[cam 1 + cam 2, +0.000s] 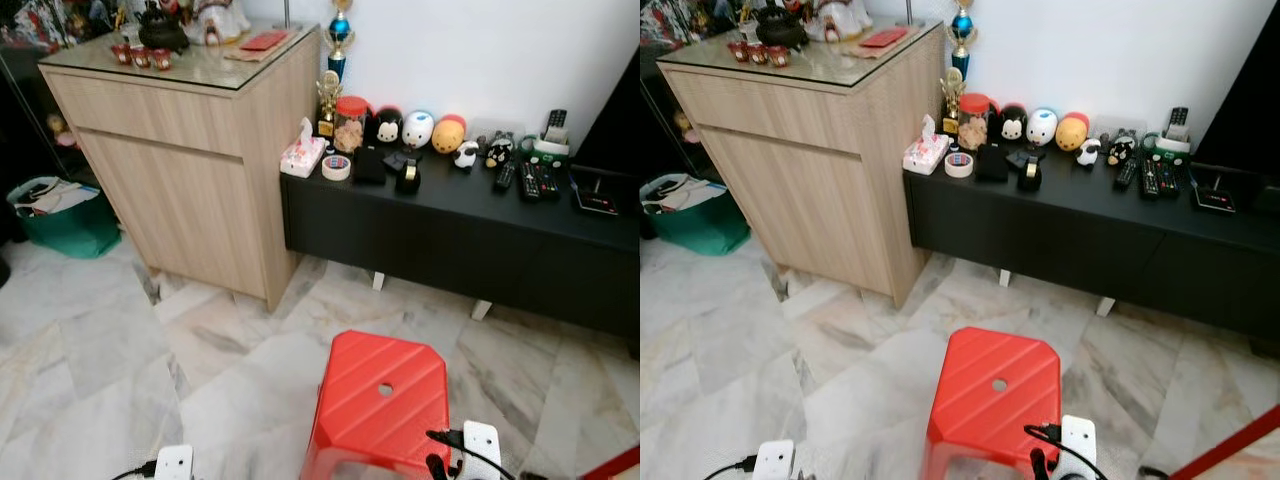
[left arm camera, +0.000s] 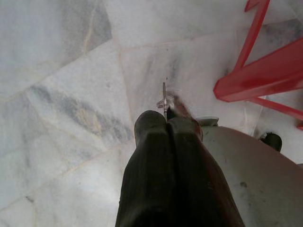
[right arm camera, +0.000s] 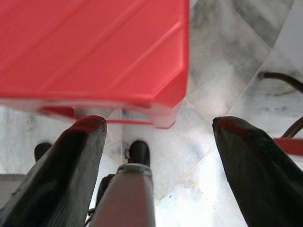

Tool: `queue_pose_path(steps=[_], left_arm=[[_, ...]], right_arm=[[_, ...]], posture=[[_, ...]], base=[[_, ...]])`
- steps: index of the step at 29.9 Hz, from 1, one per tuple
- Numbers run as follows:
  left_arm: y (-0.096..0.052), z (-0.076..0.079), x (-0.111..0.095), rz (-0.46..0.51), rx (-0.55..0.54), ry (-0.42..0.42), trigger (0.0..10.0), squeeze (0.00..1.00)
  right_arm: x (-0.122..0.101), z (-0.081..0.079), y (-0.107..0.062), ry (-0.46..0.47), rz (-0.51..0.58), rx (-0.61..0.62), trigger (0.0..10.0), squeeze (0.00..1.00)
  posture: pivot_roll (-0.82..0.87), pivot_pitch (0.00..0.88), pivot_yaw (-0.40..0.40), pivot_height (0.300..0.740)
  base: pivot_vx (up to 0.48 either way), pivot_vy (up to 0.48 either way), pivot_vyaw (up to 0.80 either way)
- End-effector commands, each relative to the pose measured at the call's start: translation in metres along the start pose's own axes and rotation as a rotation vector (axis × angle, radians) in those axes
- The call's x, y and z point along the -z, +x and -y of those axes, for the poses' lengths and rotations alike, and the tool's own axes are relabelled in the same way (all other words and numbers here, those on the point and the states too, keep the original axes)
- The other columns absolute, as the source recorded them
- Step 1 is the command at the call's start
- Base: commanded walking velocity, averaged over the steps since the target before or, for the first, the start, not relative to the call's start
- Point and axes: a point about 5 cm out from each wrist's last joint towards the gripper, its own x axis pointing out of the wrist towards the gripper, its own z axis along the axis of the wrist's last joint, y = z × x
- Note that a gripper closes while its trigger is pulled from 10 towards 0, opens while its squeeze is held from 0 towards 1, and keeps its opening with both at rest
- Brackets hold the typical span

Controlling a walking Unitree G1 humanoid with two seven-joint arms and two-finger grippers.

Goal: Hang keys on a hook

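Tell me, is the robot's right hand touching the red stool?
Apart. The right wrist view shows the open right hand hanging beside the red stool, floor visible between them.

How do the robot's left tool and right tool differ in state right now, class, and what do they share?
The left tool has its fingers pressed shut on a small metal piece, seemingly keys; the right tool is spread wide and holds nothing. The left tool hangs over marble floor; the right hangs beside the red stool. Both have black fingers and point down.

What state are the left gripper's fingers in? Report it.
Shut. In the left wrist view the left gripper has its black fingers pressed together, pinching something thin and metallic, probably the keys.
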Motion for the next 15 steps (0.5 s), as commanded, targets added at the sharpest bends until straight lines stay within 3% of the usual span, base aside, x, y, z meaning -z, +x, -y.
queue_pose_path(steps=[1,6,9,15], left_arm=[[-0.002,-0.003,0.008,-0.028,-0.005,-0.008,10.0,0.00],[-0.002,-0.004,0.009,-0.034,-0.005,-0.007,10.0,0.00],[-0.002,-0.004,0.009,-0.036,-0.003,-0.009,10.0,0.00],[-0.003,-0.004,0.012,-0.050,-0.001,-0.007,10.0,0.00]], right_arm=[[0.005,-0.001,-0.001,0.004,-0.017,0.006,10.0,0.00],[0.005,-0.005,0.000,0.008,-0.013,0.002,10.0,0.00],[0.002,0.005,-0.001,0.009,-0.009,0.011,10.0,0.00],[0.005,0.008,-0.001,0.001,-0.018,0.013,10.0,0.00]], posture=[[0.05,0.000,-0.016,0.740],[0.05,0.000,-0.011,0.740],[0.05,0.000,-0.010,0.740],[0.06,0.000,-0.010,0.740]], base=[[-0.289,0.000,0.00],[-0.289,0.000,0.00],[-0.289,0.000,0.00],[-0.289,0.000,0.00]])
